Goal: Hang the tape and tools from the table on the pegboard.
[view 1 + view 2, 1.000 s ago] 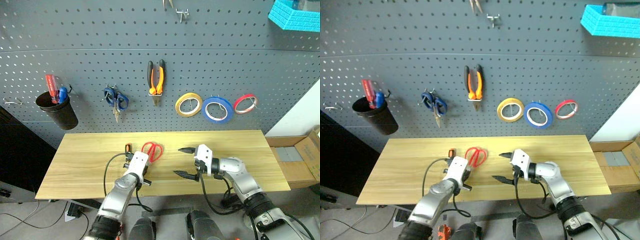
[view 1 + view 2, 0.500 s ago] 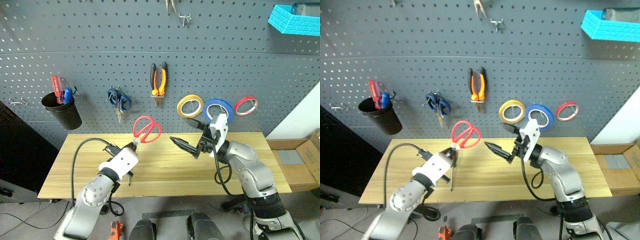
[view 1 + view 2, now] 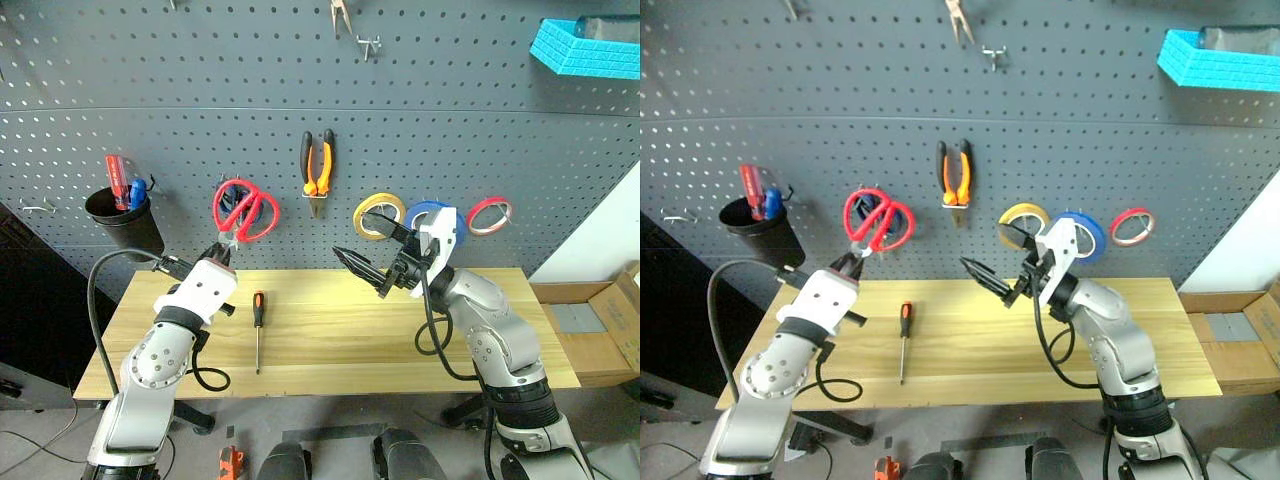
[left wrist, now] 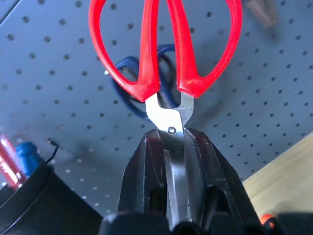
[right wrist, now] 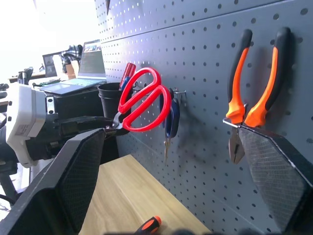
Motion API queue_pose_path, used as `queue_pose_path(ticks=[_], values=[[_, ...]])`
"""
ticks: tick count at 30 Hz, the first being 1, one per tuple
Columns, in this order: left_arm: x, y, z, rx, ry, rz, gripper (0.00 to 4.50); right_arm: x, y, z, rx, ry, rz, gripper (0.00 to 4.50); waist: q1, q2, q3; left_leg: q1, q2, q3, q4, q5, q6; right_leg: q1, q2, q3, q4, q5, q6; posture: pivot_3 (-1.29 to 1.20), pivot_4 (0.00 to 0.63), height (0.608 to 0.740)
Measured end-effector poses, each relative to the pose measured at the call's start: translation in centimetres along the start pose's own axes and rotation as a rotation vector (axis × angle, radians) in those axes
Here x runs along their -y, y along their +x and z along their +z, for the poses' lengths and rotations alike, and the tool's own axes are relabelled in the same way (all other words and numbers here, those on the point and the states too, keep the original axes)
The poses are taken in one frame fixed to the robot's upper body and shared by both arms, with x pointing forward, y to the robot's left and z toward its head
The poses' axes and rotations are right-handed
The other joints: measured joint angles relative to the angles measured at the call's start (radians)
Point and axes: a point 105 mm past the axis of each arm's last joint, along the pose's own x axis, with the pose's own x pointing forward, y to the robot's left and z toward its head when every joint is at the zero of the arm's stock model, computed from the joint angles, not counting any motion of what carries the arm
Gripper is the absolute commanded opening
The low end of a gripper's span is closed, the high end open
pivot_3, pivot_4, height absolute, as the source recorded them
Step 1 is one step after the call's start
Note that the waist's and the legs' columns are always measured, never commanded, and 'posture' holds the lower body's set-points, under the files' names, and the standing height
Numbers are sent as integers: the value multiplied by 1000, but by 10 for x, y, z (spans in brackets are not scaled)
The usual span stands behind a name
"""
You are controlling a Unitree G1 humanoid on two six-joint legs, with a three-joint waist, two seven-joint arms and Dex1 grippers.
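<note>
My left gripper [image 3: 222, 254] is shut on the blades of the red-handled scissors [image 3: 245, 210], held handles-up against the pegboard [image 3: 200, 90], in front of the blue-handled scissors [image 4: 163, 55]. In the left wrist view the black fingers [image 4: 146, 161] clamp the blades just below the pivot. The orange-and-black screwdriver [image 3: 257, 322] lies on the table [image 3: 400, 335]. The pliers [image 3: 315, 165] hang on the board. The blue tape [image 3: 432, 211] hangs there too, partly behind my right gripper [image 3: 360, 241], which is open, empty and raised above the table.
A black cup [image 3: 125, 222] with a red-handled screwdriver hangs at the board's left. A yellow roll [image 3: 376, 210] and a red-pink roll [image 3: 489, 211] flank the blue tape. A cyan basket [image 3: 585, 45] sits high right, and a cardboard box [image 3: 600, 320] stands beyond the table's right end.
My left gripper lifted the red scissors off the table, up and left to the pegboard, uncovering the screwdriver. The right gripper rose above the table and stayed open.
</note>
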Motion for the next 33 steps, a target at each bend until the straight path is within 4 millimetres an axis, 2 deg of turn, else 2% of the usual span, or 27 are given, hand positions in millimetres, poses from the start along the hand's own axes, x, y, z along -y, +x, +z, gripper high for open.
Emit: queue_pose_path(ticks=[8,12,21,33], values=[[-10,-5,-15,-66,-112,85,217,-2,1,-1,-5,-9,12,4500,0,0,-6,0,0,0,0,0,0,0,0,0,0,0,0,12,69,740],[-6,-8,-25,-114,-160,76,217,-3,1,-2,-8,-10,17,4500,0,-1,-9,0,0,0,0,0,0,0,0,0,0,0,0,16,70,740],[7,-3,-32,-154,-203,23,217,-5,2,-4,-24,-23,23,4500,2,-2,-17,2,-1,1,0,0,0,1,1,0,1,0,0,10,66,740],[7,5,-30,-154,-223,5,217,-5,3,-4,-21,-35,23,4500,1,-2,-18,2,-1,1,0,0,0,1,1,1,1,0,-1,2,62,740]])
